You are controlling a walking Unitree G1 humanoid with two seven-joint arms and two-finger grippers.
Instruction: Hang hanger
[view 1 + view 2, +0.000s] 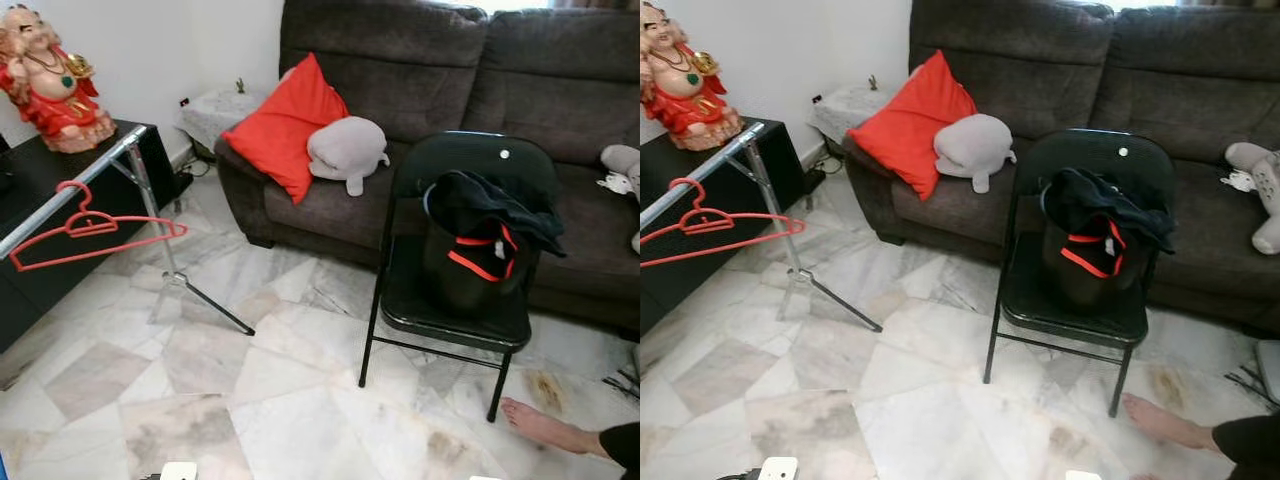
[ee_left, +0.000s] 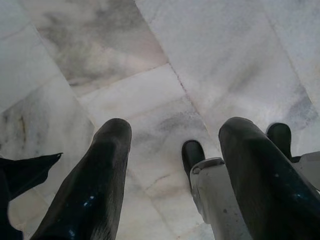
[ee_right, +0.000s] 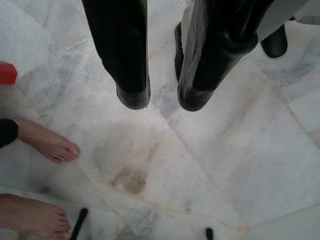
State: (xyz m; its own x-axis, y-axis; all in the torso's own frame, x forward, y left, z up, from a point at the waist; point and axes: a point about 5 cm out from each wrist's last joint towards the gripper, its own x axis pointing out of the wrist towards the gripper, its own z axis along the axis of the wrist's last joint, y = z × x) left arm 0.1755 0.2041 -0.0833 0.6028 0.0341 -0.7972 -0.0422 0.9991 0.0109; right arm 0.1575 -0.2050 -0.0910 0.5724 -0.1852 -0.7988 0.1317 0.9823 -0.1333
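Already the red hanger (image 1: 95, 235) sits hooked over the silver rail (image 1: 70, 190) of a tripod clothes stand, at the robot's left, in front of a black cabinet (image 1: 40, 250) that carries a red figurine (image 1: 50, 80). Further right a black folding chair (image 1: 460, 290) holds a dark bucket of dark clothes with red trim (image 1: 480, 245), and a grey sofa (image 1: 450, 100) stands behind with a red cushion (image 1: 285, 125).

From the right eye the same hanger (image 1: 710, 235) hangs level from its hook.

Looking down the left gripper (image 2: 172, 180), its fingers stand wide apart over marble floor (image 2: 150, 75), holding nothing.

Likewise the right gripper (image 3: 162, 100) is parted and empty above the floor, near a person's bare feet (image 3: 47, 145).

I judge the hanger light, thin, stiff and rather slick; the neck below the hook looks like the surest place to pinch.
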